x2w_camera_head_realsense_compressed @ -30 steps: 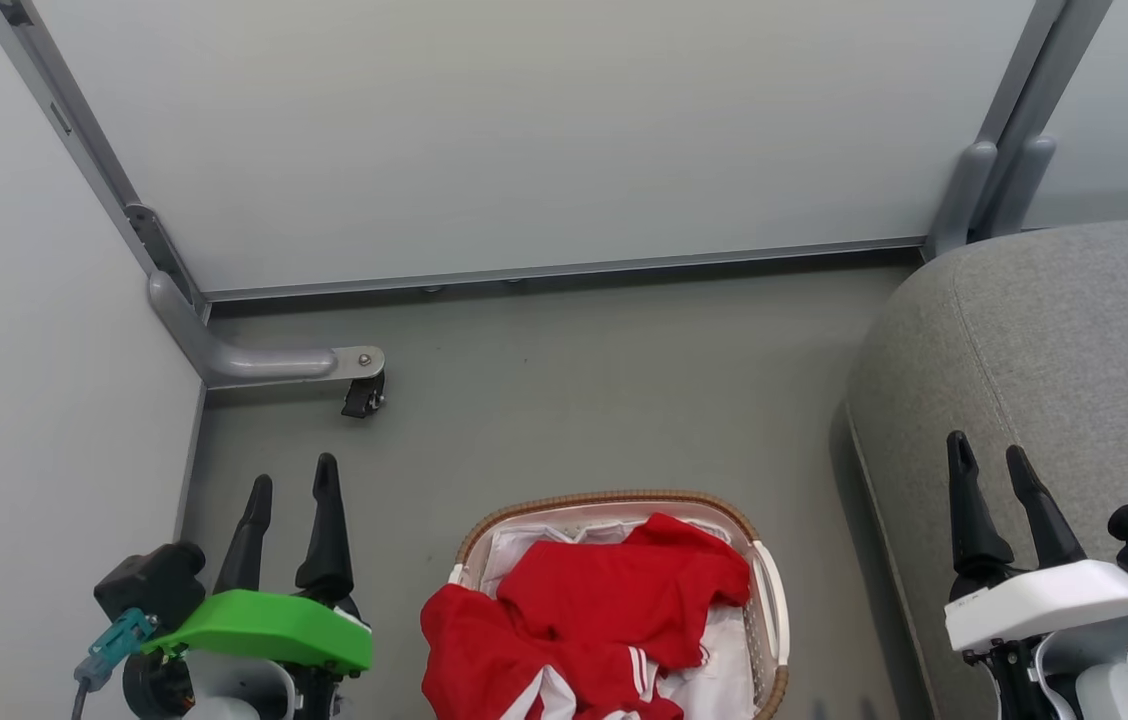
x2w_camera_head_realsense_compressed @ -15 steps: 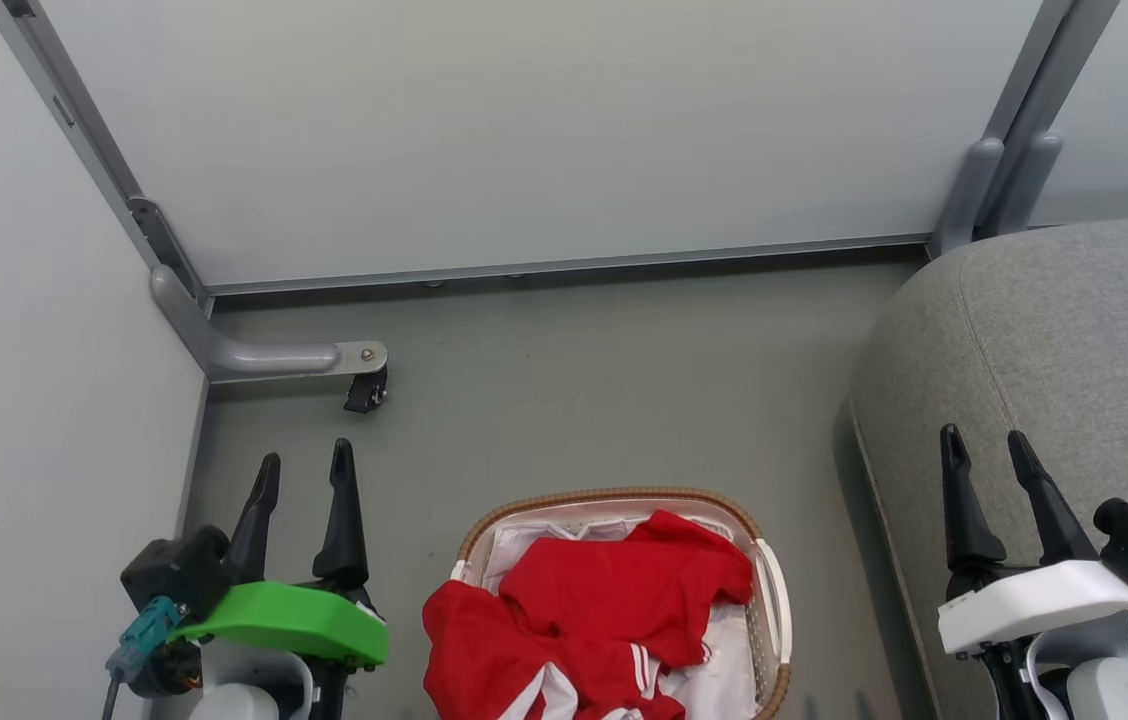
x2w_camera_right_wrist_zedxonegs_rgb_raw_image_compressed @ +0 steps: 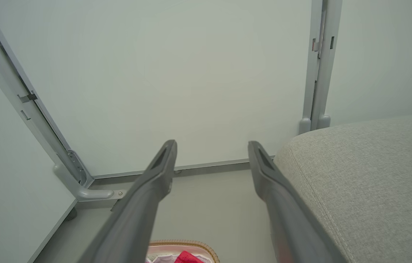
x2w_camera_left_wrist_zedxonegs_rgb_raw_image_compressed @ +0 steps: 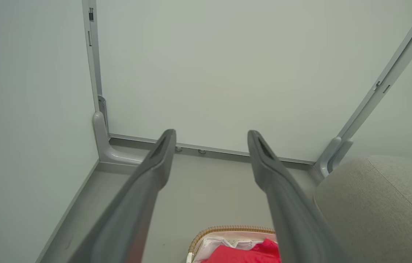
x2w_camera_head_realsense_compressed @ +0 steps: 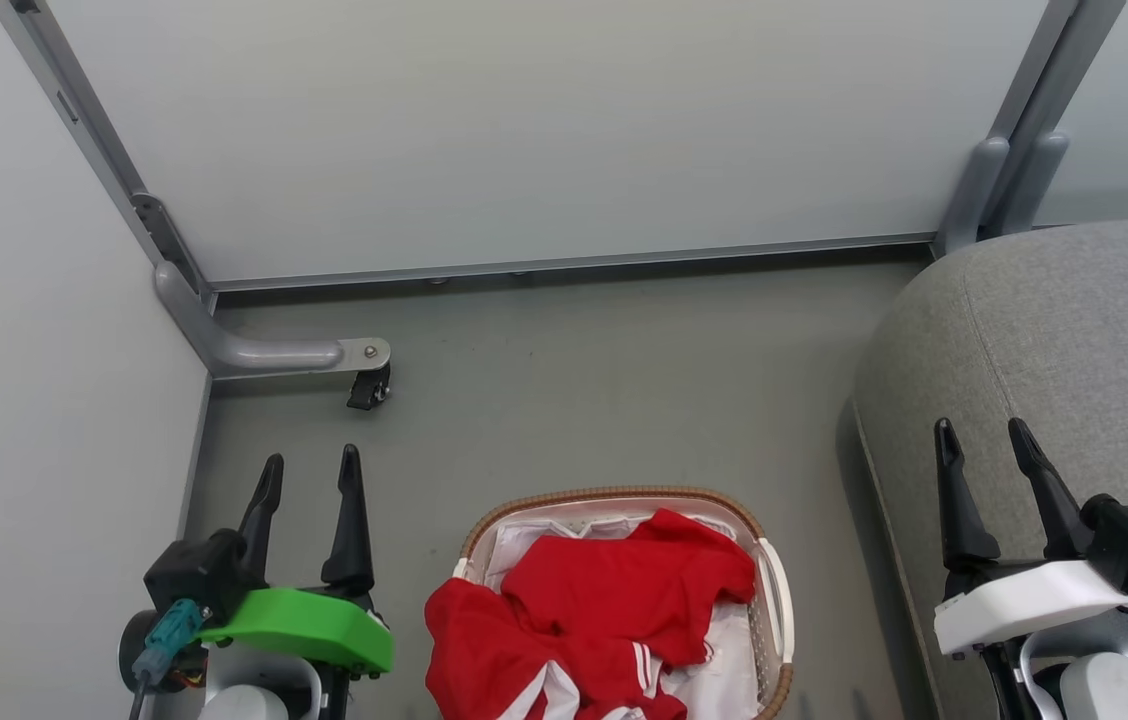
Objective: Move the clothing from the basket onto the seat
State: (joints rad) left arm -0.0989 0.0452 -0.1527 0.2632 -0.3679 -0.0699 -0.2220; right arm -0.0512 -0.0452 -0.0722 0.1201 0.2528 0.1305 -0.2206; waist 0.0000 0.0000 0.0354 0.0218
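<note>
**Both hands open and empty; clothing in the basket**

The left hand [x2w_camera_head_realsense_compressed: 312,458] is poised low on the robot's left, above the grey floor [x2w_camera_head_realsense_compressed: 604,380]. Its two dark fingers are spread wide and point toward the pale panel [x2w_camera_head_realsense_compressed: 524,130]. Nothing is between them.

The right hand [x2w_camera_head_realsense_compressed: 981,428] is poised low on the robot's right, at the rounded edge of the seat [x2w_camera_head_realsense_compressed: 1074,330]. Its fingers are spread just as wide, and it grips nothing.

The basket [x2w_camera_head_realsense_compressed: 782,600] sits on the floor between the two hands, apart from both. The red clothing [x2w_camera_head_realsense_compressed: 614,600] lies heaped inside it, with one fold draped over the rim on the robot's left. A white cloth [x2w_camera_head_realsense_compressed: 724,680] lies under the clothing.

The seat stands to the right of the basket, near it but with floor between them. A black castor [x2w_camera_head_realsense_compressed: 367,390] sits at the panel's left corner.
</note>
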